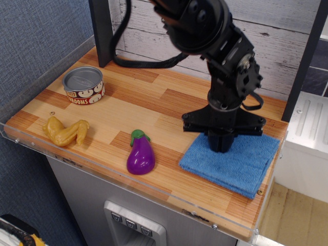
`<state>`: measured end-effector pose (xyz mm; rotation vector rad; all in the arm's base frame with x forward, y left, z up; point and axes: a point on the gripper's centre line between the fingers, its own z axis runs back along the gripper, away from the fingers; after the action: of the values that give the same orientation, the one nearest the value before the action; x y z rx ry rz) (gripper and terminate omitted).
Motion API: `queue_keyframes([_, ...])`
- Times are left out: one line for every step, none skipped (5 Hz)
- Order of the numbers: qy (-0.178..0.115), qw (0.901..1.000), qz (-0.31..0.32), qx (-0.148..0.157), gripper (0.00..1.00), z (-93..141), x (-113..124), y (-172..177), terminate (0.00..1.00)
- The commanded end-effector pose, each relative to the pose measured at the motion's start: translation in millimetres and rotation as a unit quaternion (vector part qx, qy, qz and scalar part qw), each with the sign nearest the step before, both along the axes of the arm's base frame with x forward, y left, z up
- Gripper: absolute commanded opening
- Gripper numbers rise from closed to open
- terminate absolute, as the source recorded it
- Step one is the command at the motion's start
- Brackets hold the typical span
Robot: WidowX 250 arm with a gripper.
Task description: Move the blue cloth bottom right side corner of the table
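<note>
The blue cloth (233, 165) lies flat near the front right corner of the wood-plank table (118, 105), its right edge close to the table's rim. My black gripper (221, 145) points straight down onto the cloth's upper middle, fingers close together and pressed on or pinching the fabric. The fingertips are dark against the cloth, so the grip is not clearly visible.
A purple eggplant toy (140, 154) lies left of the cloth. A yellow toy piece (65, 131) sits near the front left edge. A tin can (83, 85) stands at the left back. Dark posts (102, 31) and a white plank wall stand behind.
</note>
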<state>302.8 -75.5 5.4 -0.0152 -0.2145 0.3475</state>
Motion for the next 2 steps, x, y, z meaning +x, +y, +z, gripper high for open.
queue_keyframes([0.007, 0.9998, -0.019, -0.003, 0.0, -20, -36, 5, 0.0])
queue_keyframes([0.004, 0.9996, -0.014, 0.023, 0.0, -26, -52, 7, 0.0])
